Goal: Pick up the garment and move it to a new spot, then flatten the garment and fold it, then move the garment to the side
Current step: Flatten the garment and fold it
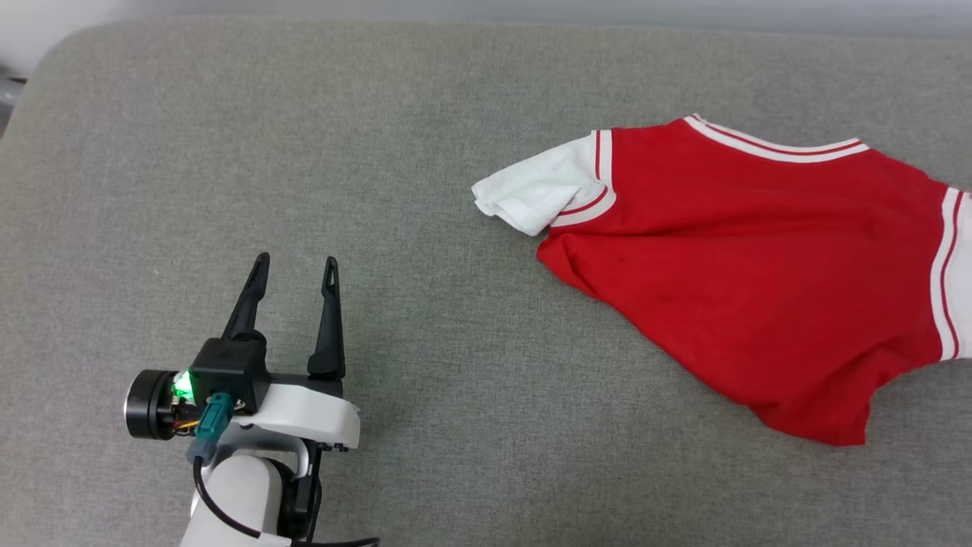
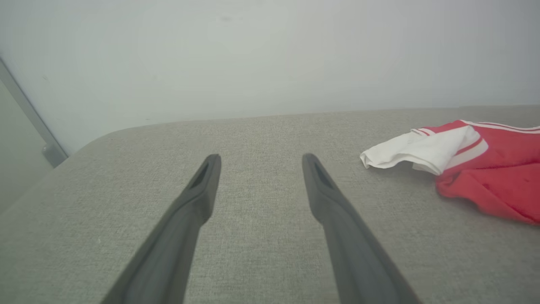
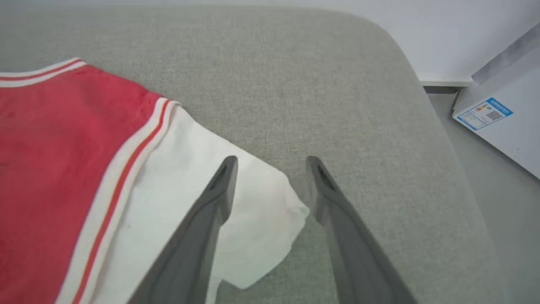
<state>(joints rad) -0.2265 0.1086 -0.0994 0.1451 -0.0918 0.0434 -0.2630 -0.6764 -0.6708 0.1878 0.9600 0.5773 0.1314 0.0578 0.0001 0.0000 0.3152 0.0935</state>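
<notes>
Hovering over the grey cushion (image 1: 425, 190), my left gripper (image 1: 296, 262) has its fingers spread and empty, well apart from the shirt (image 1: 744, 266), which lies rumpled on the cushion's right side. My right gripper (image 3: 271, 160) is likewise spread, grasping nothing, above the corner of the shirt's white sleeve (image 3: 253, 219).

1. The left gripper (image 1: 296, 260) has two long black fingers (image 1: 328, 319). Each tapers to a narrow tip with a slim slot near its end.
2. They rise from a black block (image 1: 228, 368) on a white moulded shell (image 1: 304, 418) with small dark screws along its rim.
3. A black cylinder (image 1: 148, 404) sits beside the block, with a green light (image 1: 181, 384) glowing between them.
4. A teal connector (image 1: 213, 422) feeds a black cable (image 1: 216, 509) along the white forearm (image 1: 243, 486).
5. The right gripper (image 3: 272, 158) has matching dark grey fingers, hollowed near the tips.
</notes>
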